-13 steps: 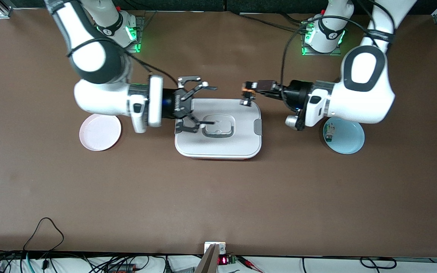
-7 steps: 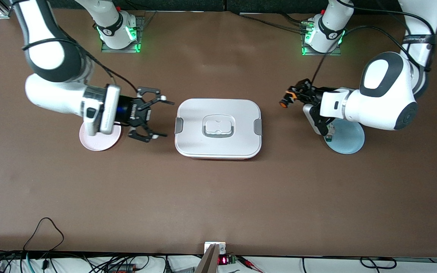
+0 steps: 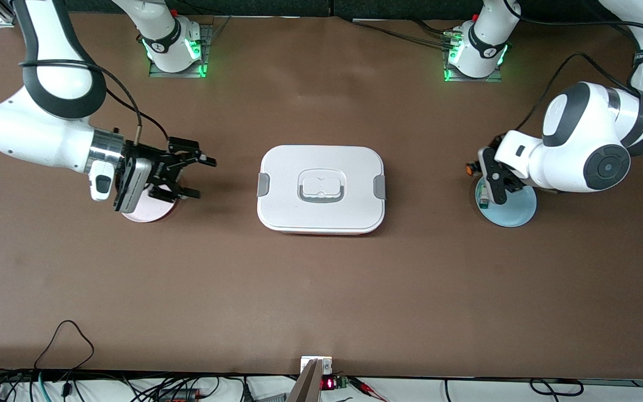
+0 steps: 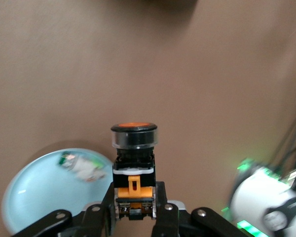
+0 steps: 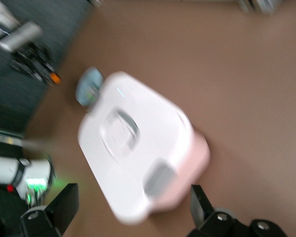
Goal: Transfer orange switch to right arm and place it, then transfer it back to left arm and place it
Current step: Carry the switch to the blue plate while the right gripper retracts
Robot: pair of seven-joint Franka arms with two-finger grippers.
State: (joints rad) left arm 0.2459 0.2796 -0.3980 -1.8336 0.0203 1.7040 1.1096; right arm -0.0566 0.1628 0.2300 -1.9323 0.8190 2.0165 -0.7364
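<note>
Both arms have drawn back from the box (image 3: 321,190) toward the tabletop's ends. The left gripper (image 3: 473,169), clamped on the orange switch (image 4: 133,170), hangs by the blue plate's (image 3: 517,215) edge. The right gripper (image 3: 190,176), jaws spread and empty, hovers beside the pink plate (image 3: 151,213).

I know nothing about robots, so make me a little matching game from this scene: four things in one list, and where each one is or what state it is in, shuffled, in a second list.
Things:
1. orange switch
2. box
3. right gripper
4. pale blue plate

Places or states:
A. lies on the table between the two plates, lid on
B. open and holding nothing, beside the pink plate
C. carries a small white part with a green tip
D. clamped in the shut left gripper

Pairs: 1-D, 2-A, 3-B, 4-C
</note>
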